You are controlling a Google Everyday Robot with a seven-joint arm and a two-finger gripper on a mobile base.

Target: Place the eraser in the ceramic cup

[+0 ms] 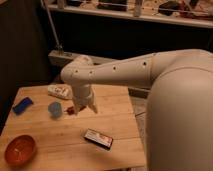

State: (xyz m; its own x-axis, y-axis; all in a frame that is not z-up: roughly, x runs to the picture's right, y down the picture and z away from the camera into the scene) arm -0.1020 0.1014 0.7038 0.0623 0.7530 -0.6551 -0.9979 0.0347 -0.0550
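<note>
Camera view: the gripper (84, 109) hangs open over the table (116, 107) centre, beside the ceramic cup (55, 109); the eraser (98, 138) lies nearer the front edge

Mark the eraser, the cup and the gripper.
eraser (98, 138), camera view, middle of its top face.
cup (55, 109), camera view, its side wall.
gripper (86, 111), camera view, midway between its jaws, beside the cup and apart from it.
</note>
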